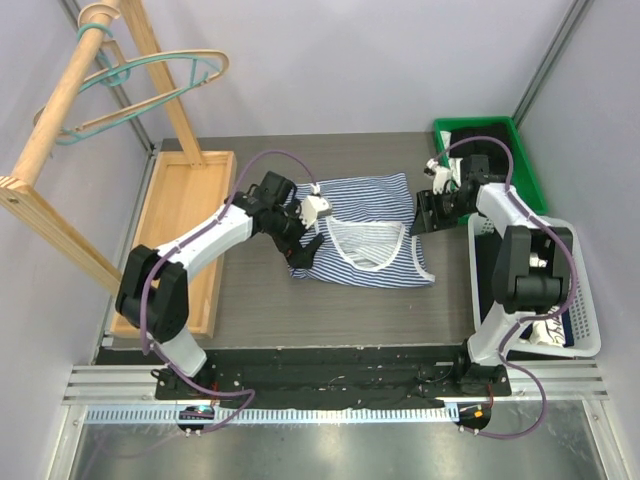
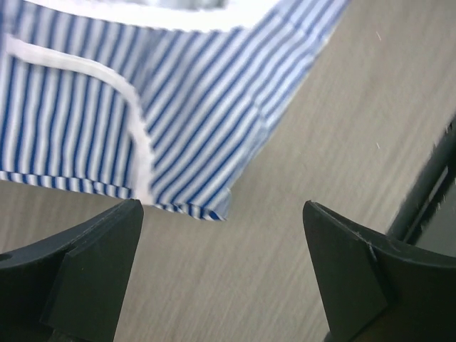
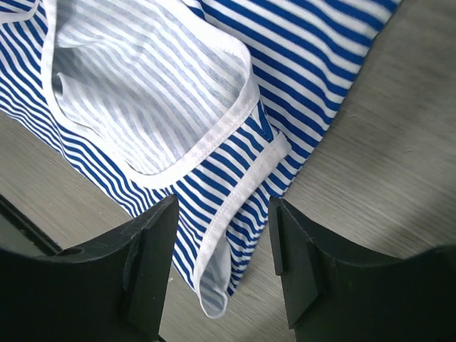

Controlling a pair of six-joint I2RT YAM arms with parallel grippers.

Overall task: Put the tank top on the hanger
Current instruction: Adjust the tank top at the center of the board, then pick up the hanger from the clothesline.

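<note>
Striped tank top (image 1: 365,235) lies spread on the worktop (image 1: 330,310). The teal hanger (image 1: 140,85) hangs bare on a wooden rack (image 1: 60,110), well off to the top's left. The left hand (image 2: 221,221) stands wide open just off the top's left edge. The right hand (image 3: 224,214) is parted over a strap at its right edge and grips nothing. By the look of it, threading the top onto the hanger has not begun.

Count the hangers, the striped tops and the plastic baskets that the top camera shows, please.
Hangers: 2, the teal hanger and the tan hanger
Striped tops: 1, the tank top
Plastic baskets: 2, the green bin and the white basket
Total: 5
</note>
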